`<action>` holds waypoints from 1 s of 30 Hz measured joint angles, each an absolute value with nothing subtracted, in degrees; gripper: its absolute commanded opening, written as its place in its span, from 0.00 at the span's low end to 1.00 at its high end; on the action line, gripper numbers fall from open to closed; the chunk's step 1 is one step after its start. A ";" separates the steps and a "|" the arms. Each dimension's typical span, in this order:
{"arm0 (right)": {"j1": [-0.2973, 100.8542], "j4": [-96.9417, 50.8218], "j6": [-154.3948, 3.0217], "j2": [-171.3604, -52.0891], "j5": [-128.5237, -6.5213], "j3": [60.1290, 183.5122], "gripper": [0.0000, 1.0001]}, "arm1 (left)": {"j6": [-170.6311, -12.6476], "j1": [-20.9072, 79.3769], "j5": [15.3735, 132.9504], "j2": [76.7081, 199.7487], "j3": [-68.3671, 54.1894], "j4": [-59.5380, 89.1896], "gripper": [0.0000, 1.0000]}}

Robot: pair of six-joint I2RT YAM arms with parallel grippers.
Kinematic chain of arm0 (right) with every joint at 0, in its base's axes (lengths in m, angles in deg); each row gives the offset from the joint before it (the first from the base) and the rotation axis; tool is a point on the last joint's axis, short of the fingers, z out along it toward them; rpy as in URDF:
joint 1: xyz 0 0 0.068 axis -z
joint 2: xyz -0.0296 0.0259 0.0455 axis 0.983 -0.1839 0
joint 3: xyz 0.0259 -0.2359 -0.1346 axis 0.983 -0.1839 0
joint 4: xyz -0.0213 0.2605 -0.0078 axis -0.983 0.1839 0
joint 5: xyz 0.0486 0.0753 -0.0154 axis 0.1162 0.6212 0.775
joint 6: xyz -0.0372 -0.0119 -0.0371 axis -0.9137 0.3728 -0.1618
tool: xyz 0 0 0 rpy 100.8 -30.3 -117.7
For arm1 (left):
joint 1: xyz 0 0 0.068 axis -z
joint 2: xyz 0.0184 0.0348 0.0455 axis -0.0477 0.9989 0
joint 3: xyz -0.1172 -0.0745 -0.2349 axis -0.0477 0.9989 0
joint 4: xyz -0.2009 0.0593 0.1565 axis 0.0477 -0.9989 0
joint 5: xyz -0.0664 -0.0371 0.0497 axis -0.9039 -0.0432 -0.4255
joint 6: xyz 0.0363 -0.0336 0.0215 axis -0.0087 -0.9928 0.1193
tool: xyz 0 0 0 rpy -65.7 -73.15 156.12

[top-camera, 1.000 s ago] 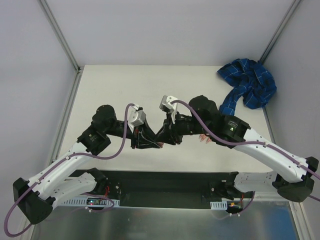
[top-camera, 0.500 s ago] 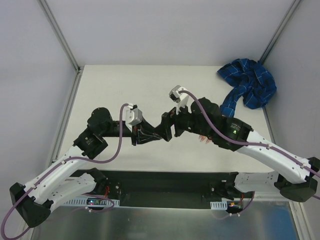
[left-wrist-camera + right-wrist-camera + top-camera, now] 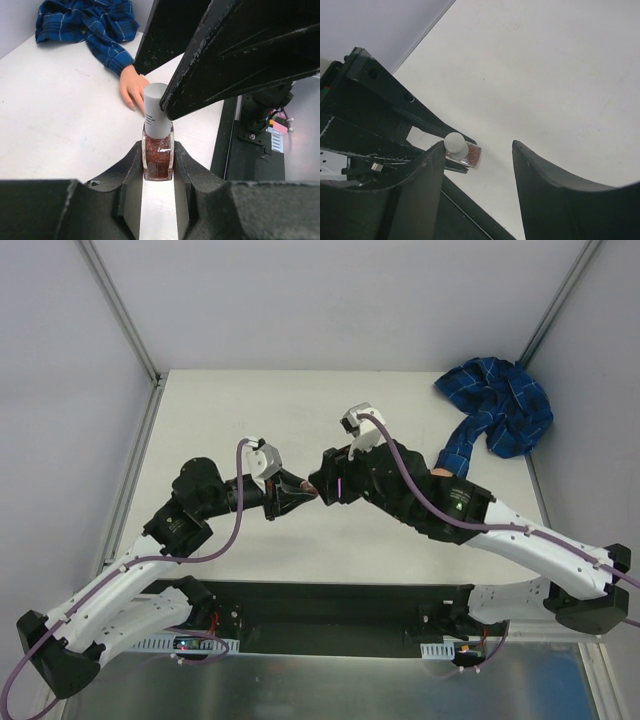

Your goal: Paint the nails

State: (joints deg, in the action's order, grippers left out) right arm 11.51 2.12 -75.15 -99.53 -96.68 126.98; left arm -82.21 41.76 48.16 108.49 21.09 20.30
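Observation:
My left gripper (image 3: 158, 150) is shut on a small nail polish bottle (image 3: 158, 157) of reddish glitter with a pale cap (image 3: 155, 115). My right gripper (image 3: 477, 145) is open around that cap (image 3: 455, 142), with one finger touching its side. Its fingers (image 3: 225, 50) fill the top of the left wrist view. In the top view the two grippers meet tip to tip, left (image 3: 297, 498) and right (image 3: 320, 486). The flesh-coloured fake hand (image 3: 131, 87) lies flat beyond the bottle, with its blue plaid sleeve (image 3: 95, 25) behind it. Its nails are too small to make out. In the top view my right arm hides most of the hand.
The plaid sleeve (image 3: 497, 418) is bunched in the far right corner of the white table (image 3: 230, 420). Grey walls close the back and both sides. The black base rail (image 3: 330, 605) runs along the near edge.
Both grippers have moved away from the near edge. The left one has turned the bottle toward the right gripper, which has turned and now brackets the cap.

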 measured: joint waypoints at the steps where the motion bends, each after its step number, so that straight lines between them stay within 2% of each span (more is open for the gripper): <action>1: 11.22 1.84 -75.15 -99.83 -97.42 126.98 0.57 | -82.17 41.76 48.62 108.36 21.20 20.01 0.00; 12: 7.79 -1.61 -76.26 -105.17 -105.29 126.98 0.47 | -81.97 41.76 50.57 108.27 21.31 19.22 0.00; 15: 7.68 -1.85 -76.79 -105.89 -105.34 126.98 0.35 | -81.91 41.76 51.18 108.25 21.31 18.61 0.00; 16: 7.68 -2.03 -77.03 -105.89 -105.32 126.98 0.22 | -81.91 41.76 51.22 108.25 21.31 18.42 0.00; 19: 7.35 -2.99 -77.62 -105.89 -104.42 126.98 0.01 | -81.84 41.76 51.07 108.30 21.31 18.35 0.00; 21: 7.46 -2.90 -78.62 -105.65 -103.92 126.89 0.01 | -81.84 41.76 50.39 108.30 21.31 18.37 0.00; 24: 9.10 -3.01 -80.83 -103.85 -97.91 125.25 0.01 | -81.88 41.54 46.72 109.24 21.25 18.79 0.00; 26: 11.48 -3.27 -82.60 -101.34 -89.43 122.74 0.01 | -82.45 40.91 40.45 111.25 20.87 19.14 0.00; 30: 18.48 -2.79 -86.45 -97.65 -65.01 119.99 0.01 | -88.59 40.12 27.20 114.81 20.72 23.84 0.00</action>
